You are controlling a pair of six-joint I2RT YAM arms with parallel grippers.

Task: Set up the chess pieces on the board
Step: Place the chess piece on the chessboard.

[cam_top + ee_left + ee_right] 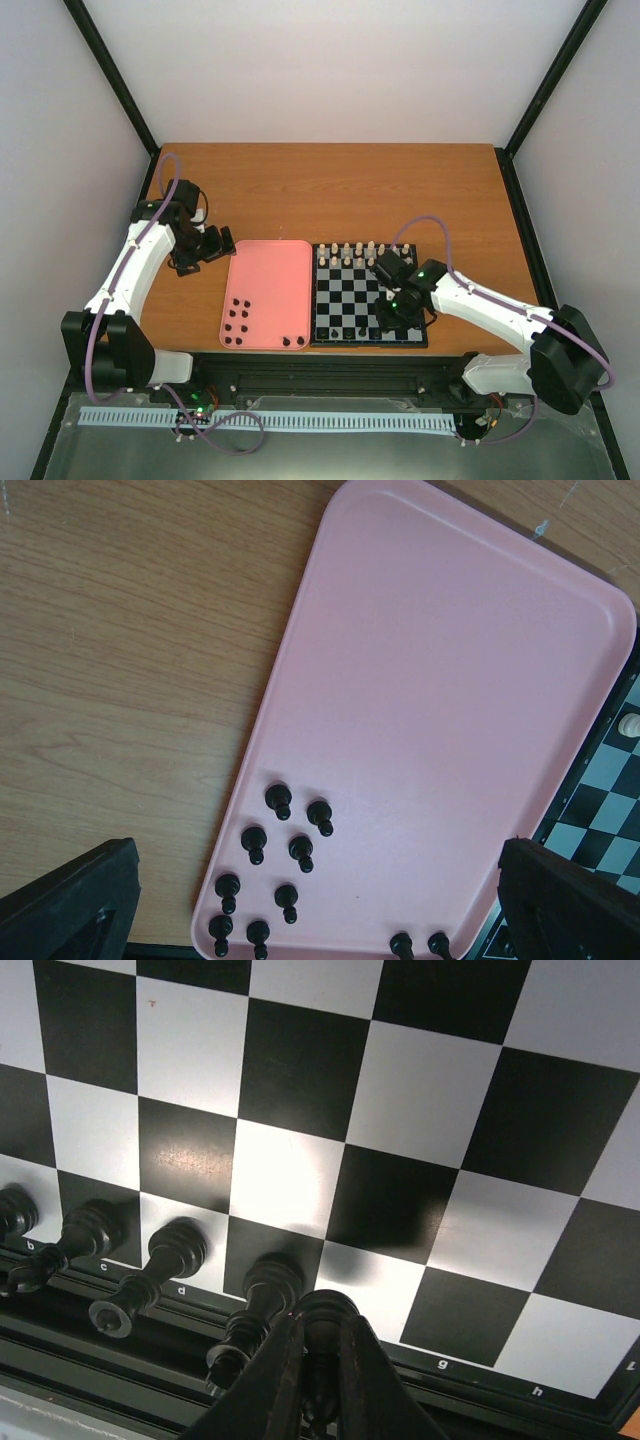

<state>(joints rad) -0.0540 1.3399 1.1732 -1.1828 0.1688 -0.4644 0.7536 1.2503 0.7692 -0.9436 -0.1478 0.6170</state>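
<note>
Right wrist view: right gripper – jaws narrow, clamped on one black piece.
Black piece position: upright on the board, near-edge row, on the square just left of the one lettered g.
Placed pieces: four in view, upright on the board's same near-edge row, to the left of the gripped one.
Left gripper: jaws wide, nothing between them; it hangs left of the board, over the table at the pink tray's left edge.
Pink tray: flush against the board's left side.
Unplaced pieces: ten, clustered at the tray's near end – two of them close beside the board.
Cream pieces: on the board's far rows.
</note>
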